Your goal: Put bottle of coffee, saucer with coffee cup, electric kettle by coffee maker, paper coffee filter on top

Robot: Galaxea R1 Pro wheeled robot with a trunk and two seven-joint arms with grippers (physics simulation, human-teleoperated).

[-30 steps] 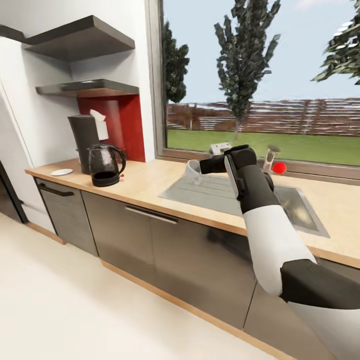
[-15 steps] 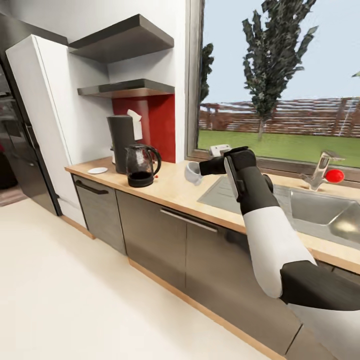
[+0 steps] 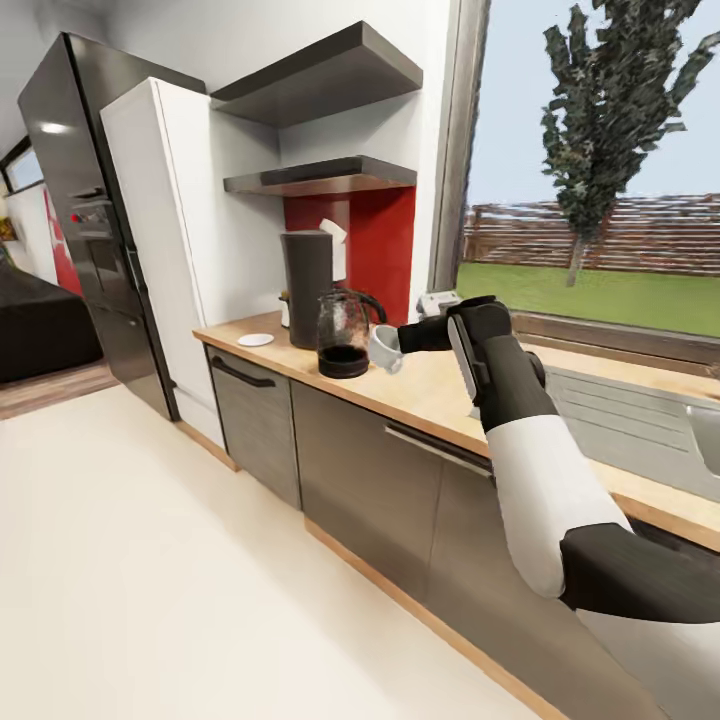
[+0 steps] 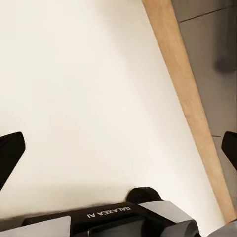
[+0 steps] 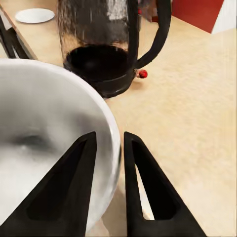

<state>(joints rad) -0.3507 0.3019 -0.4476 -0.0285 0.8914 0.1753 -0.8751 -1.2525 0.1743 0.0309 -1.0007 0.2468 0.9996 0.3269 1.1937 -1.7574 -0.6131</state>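
Wooden countertop (image 3: pixel 440 395) beneath shelves, electric kettle (image 3: pixel 344 335) at 9 o'clock of right gripper (image 3: pixel 392 345) pinching coffee cup (image 3: pixel 384 349) rim; left gripper (image 4: pixel 118 148) agape, empty, above pale floor (image 4: pixel 89 98).

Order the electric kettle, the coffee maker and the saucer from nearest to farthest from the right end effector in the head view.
1. electric kettle, just beyond the right end effector and its coffee cup
2. coffee maker, behind the kettle
3. saucer, near the counter's far end

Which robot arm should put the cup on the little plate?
The right. Its gripper already pinches the coffee cup above the counter, near the saucer. The left gripper hangs open over the floor.
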